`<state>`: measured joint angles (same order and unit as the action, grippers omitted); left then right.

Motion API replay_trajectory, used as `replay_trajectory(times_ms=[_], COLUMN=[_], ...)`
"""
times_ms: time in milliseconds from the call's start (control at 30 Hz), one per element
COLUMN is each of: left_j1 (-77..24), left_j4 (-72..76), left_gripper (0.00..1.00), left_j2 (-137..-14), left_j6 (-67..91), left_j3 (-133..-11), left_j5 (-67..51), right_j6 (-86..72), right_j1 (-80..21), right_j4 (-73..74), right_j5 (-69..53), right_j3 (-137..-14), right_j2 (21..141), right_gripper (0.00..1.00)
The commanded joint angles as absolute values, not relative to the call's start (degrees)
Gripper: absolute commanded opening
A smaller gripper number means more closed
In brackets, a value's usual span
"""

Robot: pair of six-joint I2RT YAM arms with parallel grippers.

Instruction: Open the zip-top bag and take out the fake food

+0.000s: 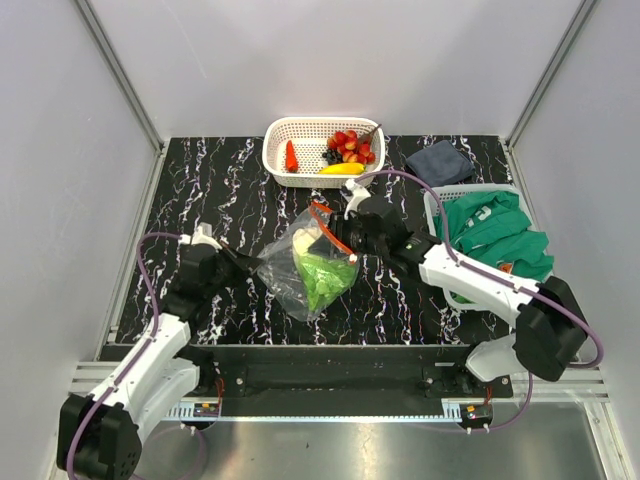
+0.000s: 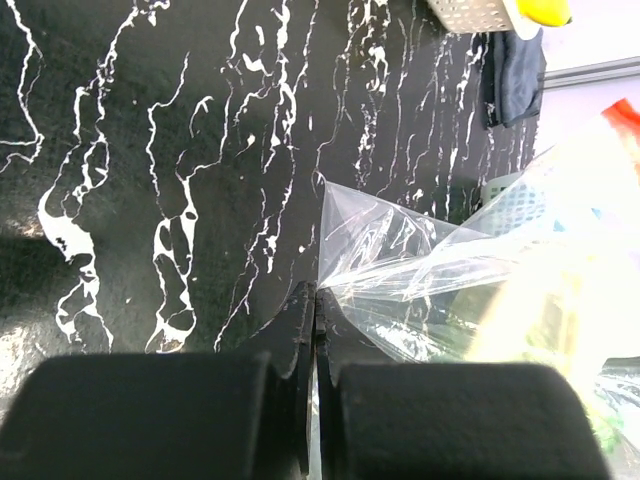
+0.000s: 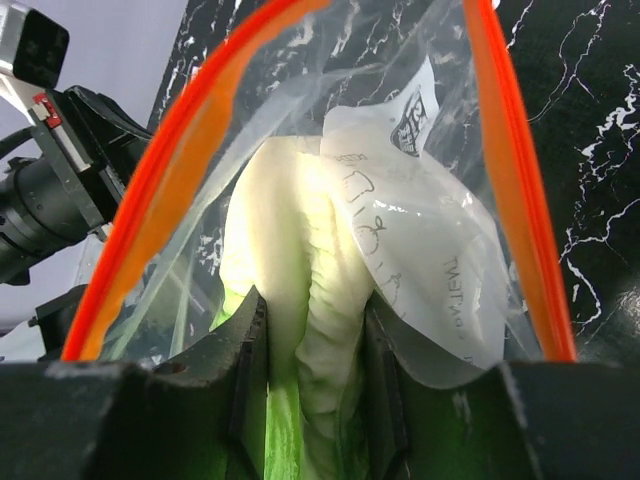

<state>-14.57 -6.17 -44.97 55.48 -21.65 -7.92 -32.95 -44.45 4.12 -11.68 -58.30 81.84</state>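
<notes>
The clear zip-top bag (image 1: 305,265) is held up above mid-table with its orange zip rim (image 1: 333,232) open toward the right arm. Leafy green lettuce (image 1: 322,272) is inside it. My left gripper (image 1: 243,266) is shut on the bag's left corner; in the left wrist view the film (image 2: 400,270) runs between the closed fingers (image 2: 296,330). My right gripper (image 1: 352,232) reaches into the bag's mouth and is shut on the pale lettuce (image 3: 300,270), with the orange rim (image 3: 510,200) around it. A banana (image 1: 342,168), grapes (image 1: 330,156), strawberries (image 1: 352,145) and a red pepper (image 1: 291,156) lie in the white basket (image 1: 300,128).
A second white basket (image 1: 440,200) at the right holds a green cloth (image 1: 500,232). A dark folded cloth (image 1: 438,160) lies at the back right. Grey walls enclose the table on three sides.
</notes>
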Motion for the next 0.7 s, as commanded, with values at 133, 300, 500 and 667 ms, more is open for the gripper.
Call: replay_trajectory(times_ms=[133,300,500,667], left_j1=[-13.3,-13.4,-13.4,-13.4], left_j4=[-2.0,-5.7,-9.0,-7.4], left_gripper=[0.0,0.0,0.0,0.0], left_j2=[-43.5,-41.9,-44.2,-48.5], left_j6=[53.9,51.7,50.8,49.9], left_j3=[-17.6,-19.9,-20.5,-20.9], left_j5=[-8.1,-7.4,-5.4,-6.2], right_j6=[-42.6,-44.7,-37.5,-32.8], right_j1=[-41.0,-41.1,-41.4,-41.4], right_j4=[-11.8,-11.3,-3.8,3.1], right_j5=[-15.1,-28.3,-26.3,-25.4], right_j3=[-56.3,-60.6,-62.2,-64.6], right_j2=[80.3,94.0,98.8,97.7], right_gripper=[0.13,0.24,0.63,0.79])
